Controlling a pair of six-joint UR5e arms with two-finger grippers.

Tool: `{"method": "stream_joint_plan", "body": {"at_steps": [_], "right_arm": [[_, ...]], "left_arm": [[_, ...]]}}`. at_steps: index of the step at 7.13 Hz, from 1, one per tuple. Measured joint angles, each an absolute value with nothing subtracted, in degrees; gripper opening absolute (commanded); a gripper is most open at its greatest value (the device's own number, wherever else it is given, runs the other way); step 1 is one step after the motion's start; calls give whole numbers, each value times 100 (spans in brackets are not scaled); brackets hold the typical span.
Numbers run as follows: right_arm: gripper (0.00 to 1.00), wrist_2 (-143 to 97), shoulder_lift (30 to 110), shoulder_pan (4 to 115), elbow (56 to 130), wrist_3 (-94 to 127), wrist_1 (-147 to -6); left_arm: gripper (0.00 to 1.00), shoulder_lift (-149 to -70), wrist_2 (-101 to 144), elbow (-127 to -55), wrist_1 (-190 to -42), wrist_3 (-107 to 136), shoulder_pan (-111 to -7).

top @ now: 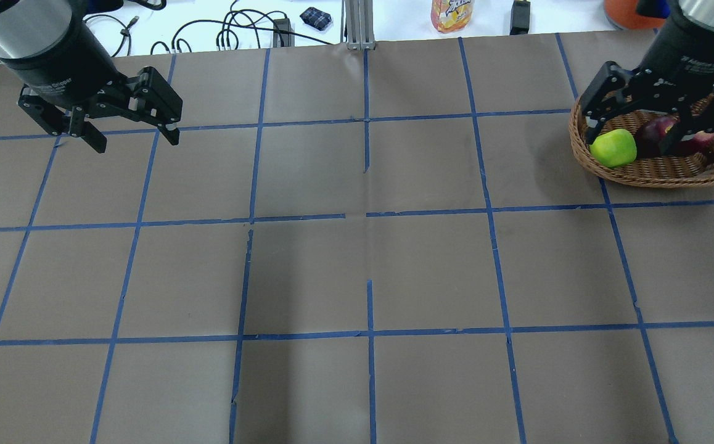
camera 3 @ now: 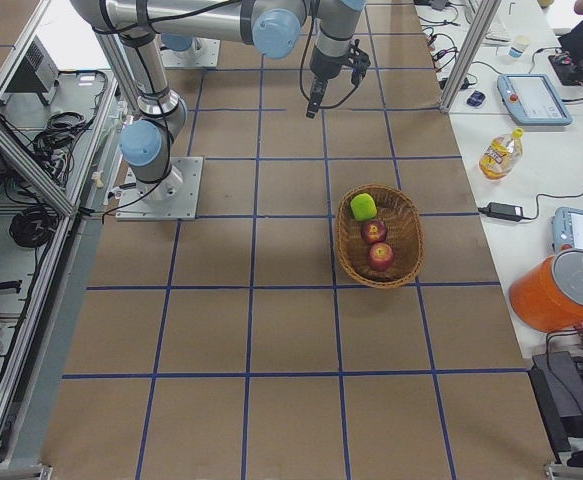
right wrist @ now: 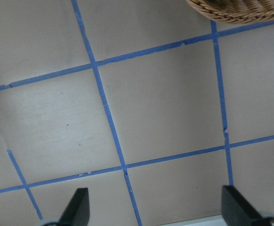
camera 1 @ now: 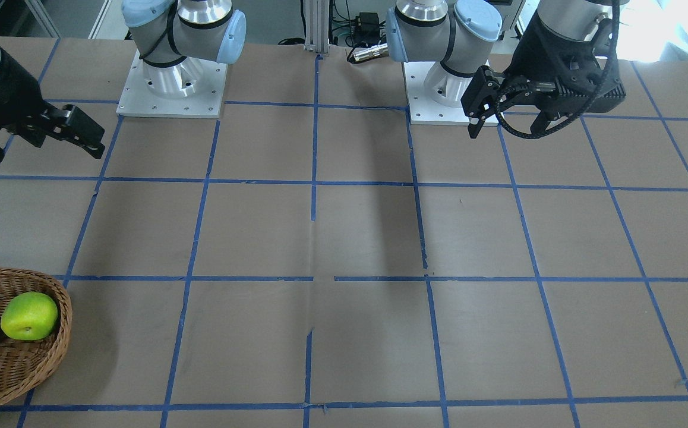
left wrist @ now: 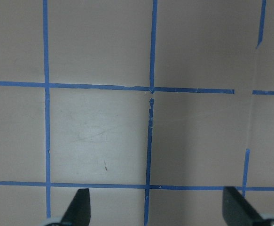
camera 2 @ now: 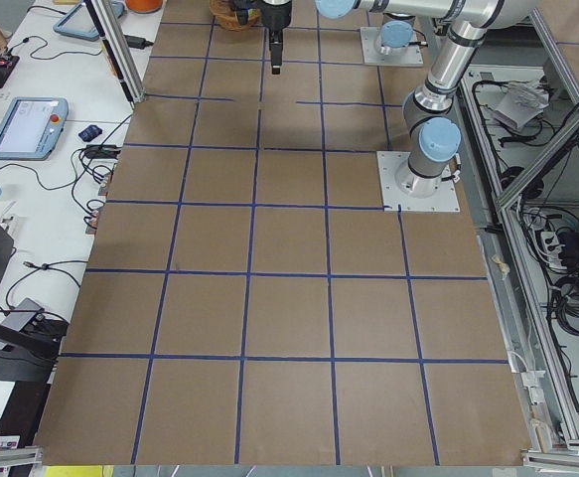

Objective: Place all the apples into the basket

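All three apples lie inside the basket [camera 3: 399, 212], which stands at the far right of the bench [top: 357, 259]. The yellow-green apple [camera 3: 362, 206] sits at one end, the maroon apple [camera 3: 374, 231] is just beside it in the middle, and the red apple [camera 3: 381, 256] is at the other end. The right tool [right wrist: 156, 207] hangs raised near the basket with its jaws wide and nothing between them. Its wrist camera shows only a strip of wicker rim at the top edge. The left tool [top: 137, 143] hovers over the far left of the bench, well apart from the basket, also wide and empty.

The loading looks finished, so the step in hand is probably a clean withdrawal. Done well, that means lifting the right tool straight up before swinging it away. That keeps its spread jaws from clipping the rim or tipping the shallow basket and rolling an apple out. The left tool need not move at all.
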State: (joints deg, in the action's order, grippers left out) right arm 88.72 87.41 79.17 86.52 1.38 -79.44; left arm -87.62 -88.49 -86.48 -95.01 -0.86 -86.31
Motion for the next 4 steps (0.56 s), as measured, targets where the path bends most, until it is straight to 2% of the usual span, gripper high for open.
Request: {"method": "stream_joint_plan", "body": {"at_steps": [4], "right_arm": [[100,8897,8828,8672,8856,565,-8257]], "left_arm": [[100,-8781,-8840,-8653,-9516,-84,-8642]]}}
